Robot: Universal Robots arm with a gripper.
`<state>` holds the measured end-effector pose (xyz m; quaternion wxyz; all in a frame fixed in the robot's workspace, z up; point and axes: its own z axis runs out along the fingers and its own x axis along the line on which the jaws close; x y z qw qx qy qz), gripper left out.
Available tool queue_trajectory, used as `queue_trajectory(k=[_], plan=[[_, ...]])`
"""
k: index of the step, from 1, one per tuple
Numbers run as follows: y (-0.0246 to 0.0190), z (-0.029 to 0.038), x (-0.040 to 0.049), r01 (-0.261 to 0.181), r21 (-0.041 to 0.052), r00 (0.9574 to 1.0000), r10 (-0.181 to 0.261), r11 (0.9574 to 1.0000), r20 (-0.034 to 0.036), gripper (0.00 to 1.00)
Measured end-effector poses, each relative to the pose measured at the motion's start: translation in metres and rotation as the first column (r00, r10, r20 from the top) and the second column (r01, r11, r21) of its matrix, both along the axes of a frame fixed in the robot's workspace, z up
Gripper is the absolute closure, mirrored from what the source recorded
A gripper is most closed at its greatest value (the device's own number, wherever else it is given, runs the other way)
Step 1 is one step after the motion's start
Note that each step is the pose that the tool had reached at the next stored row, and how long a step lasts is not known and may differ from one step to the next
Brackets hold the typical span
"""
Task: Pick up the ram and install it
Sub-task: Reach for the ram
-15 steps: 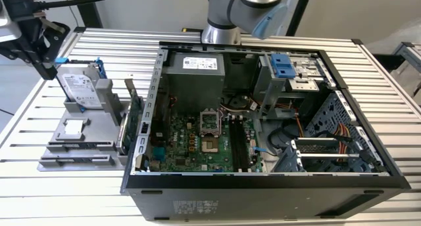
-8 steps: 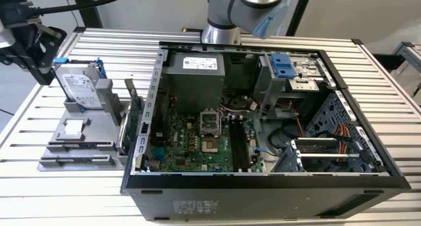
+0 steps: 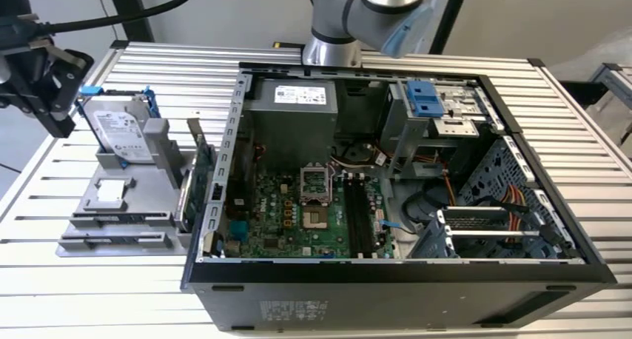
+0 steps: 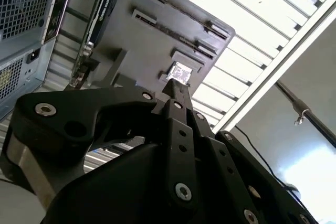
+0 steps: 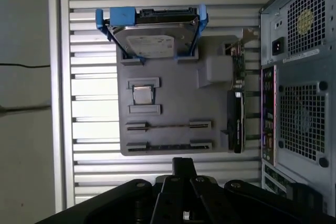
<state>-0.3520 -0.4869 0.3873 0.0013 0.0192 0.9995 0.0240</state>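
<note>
Black metal gripper [image 5: 184, 165], jaws closed, holding nothing. Thin dark ram stick [image 5: 168, 126] stands edgewise in grey holder tray [image 5: 173, 90], apart from gripper.

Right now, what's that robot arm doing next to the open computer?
The robot arm's gripper hangs near the grey holder beside the open computer case, its fingers shut on nothing. The ram sits on edge in the holder, not yet picked up. A hard drive in blue rails and an expansion card stand in that holder too.
</note>
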Motion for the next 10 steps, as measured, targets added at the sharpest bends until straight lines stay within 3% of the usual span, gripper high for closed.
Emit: queue_trajectory(k=[5,10], plan=[[-0.0072,-0.0003,0.0,0.001,0.0001,1.0,-0.001,1.0,-0.0012,1.0],[-0.0078,-0.0004,-0.0003,0.002,0.0001,1.0,-0.002,1.0,-0.0013,1.0]])
